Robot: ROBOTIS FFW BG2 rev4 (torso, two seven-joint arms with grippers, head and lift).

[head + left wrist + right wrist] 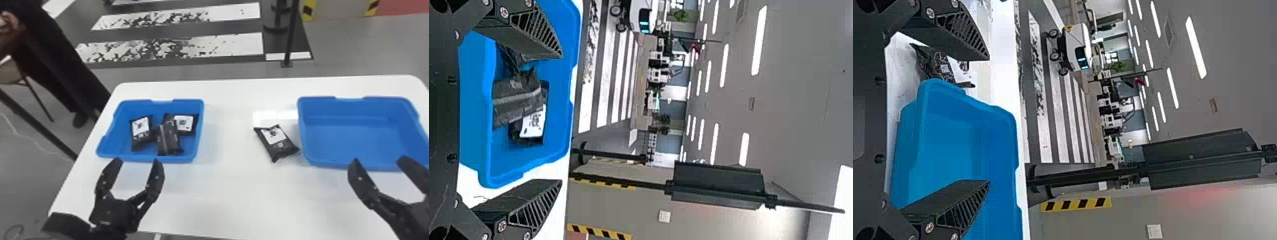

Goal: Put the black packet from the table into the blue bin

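A black packet (277,142) with a white label lies on the table just left of the right blue bin (364,164). In the left blue bin (143,157) rest several black packets (169,138). My left gripper (137,162) is open at that bin's near edge, and my right gripper (378,162) is open at the near side of the right bin. In the left wrist view my left gripper (561,120) has its fingers apart, bin and packets beyond. The right wrist view has my right gripper (989,120) open, with the table packet (935,64) near one finger.
The white table (236,198) carries both bins, with a wide strip of tabletop between them. Behind it stand a black post (289,35) and striped floor markings. A person stands beyond the table's left side.
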